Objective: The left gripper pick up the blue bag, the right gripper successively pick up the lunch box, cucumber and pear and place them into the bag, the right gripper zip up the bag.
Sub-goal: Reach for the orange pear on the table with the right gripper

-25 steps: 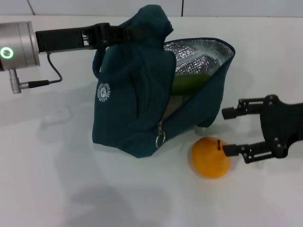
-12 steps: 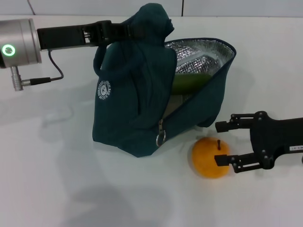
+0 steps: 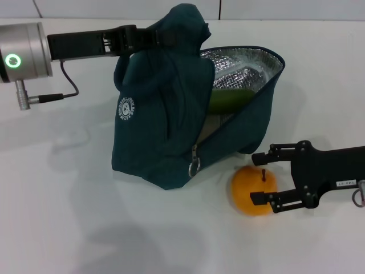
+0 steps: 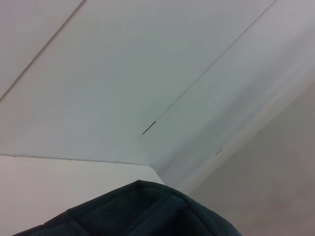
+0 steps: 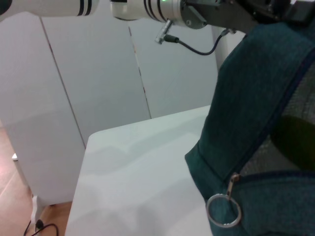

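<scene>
cucumber [image 3: 228, 100] half-hidden inside bag [image 3: 165, 125]

Left hand [image 3: 149, 37]: clamped on the blue bag's [image 3: 171, 114] top, holding it up.
Bag mouth: gaping, cucumber [image 3: 228, 100] inside.
Right hand [image 3: 258, 178]: fingers spread above the pear [image 3: 252, 190], beside the bag's base.

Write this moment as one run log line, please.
left pincer: shut on bag, held up | right pincer: open above pear | cucumber: in bag | zip: open
</scene>
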`<control>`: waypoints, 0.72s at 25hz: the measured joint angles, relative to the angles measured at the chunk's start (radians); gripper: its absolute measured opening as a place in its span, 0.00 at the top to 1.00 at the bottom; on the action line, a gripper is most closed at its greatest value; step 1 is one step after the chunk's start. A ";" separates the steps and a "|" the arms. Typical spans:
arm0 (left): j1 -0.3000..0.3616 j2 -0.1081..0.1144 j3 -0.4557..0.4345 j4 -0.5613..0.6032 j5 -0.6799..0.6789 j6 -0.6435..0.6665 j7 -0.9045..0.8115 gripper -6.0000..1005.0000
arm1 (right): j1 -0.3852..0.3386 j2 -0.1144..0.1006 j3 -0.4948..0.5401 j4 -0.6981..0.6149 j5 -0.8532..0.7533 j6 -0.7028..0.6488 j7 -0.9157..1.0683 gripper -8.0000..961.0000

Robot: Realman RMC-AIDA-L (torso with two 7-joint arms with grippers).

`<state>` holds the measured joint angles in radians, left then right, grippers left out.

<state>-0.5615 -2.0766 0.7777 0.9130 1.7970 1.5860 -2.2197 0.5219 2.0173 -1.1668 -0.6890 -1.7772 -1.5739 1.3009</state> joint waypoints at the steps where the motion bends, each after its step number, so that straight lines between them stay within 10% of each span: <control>1: 0.000 0.000 0.000 0.000 0.000 0.000 0.000 0.94 | 0.001 0.001 -0.006 0.002 0.001 0.004 -0.002 0.19; 6: 0.000 0.000 0.000 0.000 0.001 0.000 0.000 0.94 | 0.012 0.004 -0.023 0.016 0.003 0.024 -0.003 0.19; 18: -0.001 0.004 0.000 -0.025 -0.005 -0.004 0.015 0.95 | 0.012 0.004 -0.024 0.026 0.022 0.039 -0.003 0.63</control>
<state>-0.5629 -2.0727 0.7777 0.8884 1.7923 1.5819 -2.2049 0.5338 2.0217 -1.1904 -0.6633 -1.7557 -1.5353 1.2978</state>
